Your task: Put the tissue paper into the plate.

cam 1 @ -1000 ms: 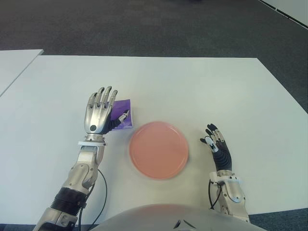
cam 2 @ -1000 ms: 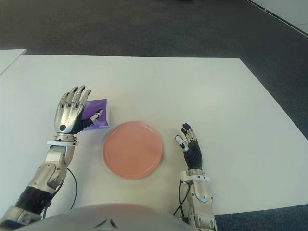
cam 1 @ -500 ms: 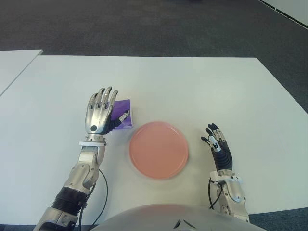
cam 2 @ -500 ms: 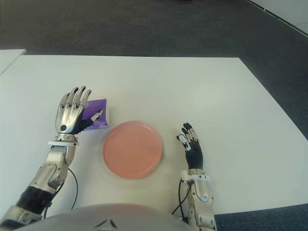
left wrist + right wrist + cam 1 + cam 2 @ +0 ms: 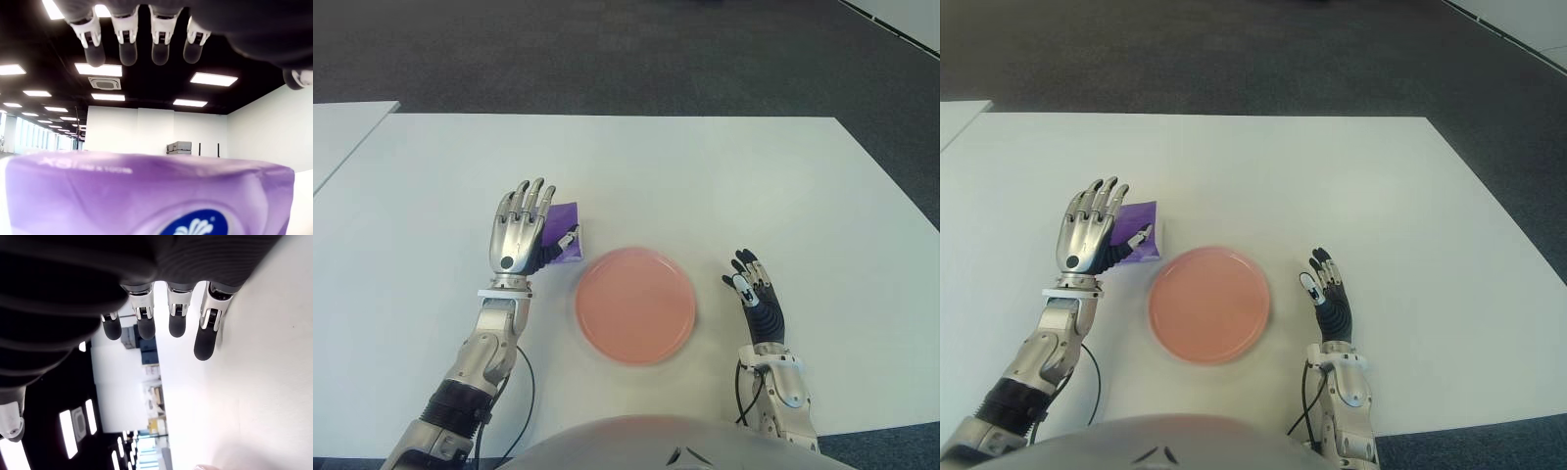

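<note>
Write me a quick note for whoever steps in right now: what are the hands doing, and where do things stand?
Left hand: open, fingers spread above the purple tissue pack, not gripping it.
Right hand: open, idle, to the right of the plate.
Pack lies on the table, just left of the pink plate and outside it.
Done: the hand is at the pack.
Left: grasp the pack and put it in the plate.

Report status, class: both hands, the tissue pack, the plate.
Left hand open over purple tissue pack, no grasp. Right hand open, idle right of pink plate. Path clear.
</note>
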Robot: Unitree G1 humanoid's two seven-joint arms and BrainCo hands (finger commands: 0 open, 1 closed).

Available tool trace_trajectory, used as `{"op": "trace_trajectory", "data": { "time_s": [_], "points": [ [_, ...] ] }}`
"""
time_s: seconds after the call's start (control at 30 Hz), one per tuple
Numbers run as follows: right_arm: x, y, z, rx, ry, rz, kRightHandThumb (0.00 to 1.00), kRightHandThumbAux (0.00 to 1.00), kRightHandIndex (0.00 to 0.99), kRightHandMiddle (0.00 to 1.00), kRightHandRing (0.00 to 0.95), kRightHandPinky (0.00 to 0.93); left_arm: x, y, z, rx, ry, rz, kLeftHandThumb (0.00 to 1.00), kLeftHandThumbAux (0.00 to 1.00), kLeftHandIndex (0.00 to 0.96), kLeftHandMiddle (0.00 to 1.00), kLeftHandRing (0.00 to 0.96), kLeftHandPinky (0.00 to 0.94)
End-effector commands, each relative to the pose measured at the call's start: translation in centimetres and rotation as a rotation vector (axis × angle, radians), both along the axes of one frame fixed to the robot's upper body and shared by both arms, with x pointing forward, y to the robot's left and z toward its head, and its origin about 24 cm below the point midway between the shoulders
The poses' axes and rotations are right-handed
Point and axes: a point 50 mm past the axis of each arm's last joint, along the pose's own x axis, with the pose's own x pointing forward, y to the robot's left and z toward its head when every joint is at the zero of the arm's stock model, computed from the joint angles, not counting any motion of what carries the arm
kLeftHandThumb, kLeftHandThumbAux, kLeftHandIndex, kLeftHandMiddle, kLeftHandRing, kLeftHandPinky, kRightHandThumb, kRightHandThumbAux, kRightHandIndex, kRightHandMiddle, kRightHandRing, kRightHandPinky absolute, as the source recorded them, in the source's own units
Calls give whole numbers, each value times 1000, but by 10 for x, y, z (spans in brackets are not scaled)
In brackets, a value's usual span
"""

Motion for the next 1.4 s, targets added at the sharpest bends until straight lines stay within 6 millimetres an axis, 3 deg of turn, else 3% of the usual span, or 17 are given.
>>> {"op": "trace_trajectory", "data": {
  "time_s": [0.03, 0.4, 1.4],
  "points": [
    [-17, 3, -25, 24, 146, -22, 397, 518, 0, 6, 0, 0, 1, 1, -5, 12, 14, -5, 300, 75, 0, 0, 0, 0],
    [-18, 5, -24, 26, 149, -32, 421, 556, 0, 17, 0, 1, 3, 4, -22, 47, 41, 16, 280, 84, 0, 0, 0, 0],
    [-16, 7, -23, 2, 209, -39, 385, 507, 0, 14, 0, 0, 7, 5, -40, 26, 42, 15, 277, 97, 0, 0, 0, 0]
  ]
}}
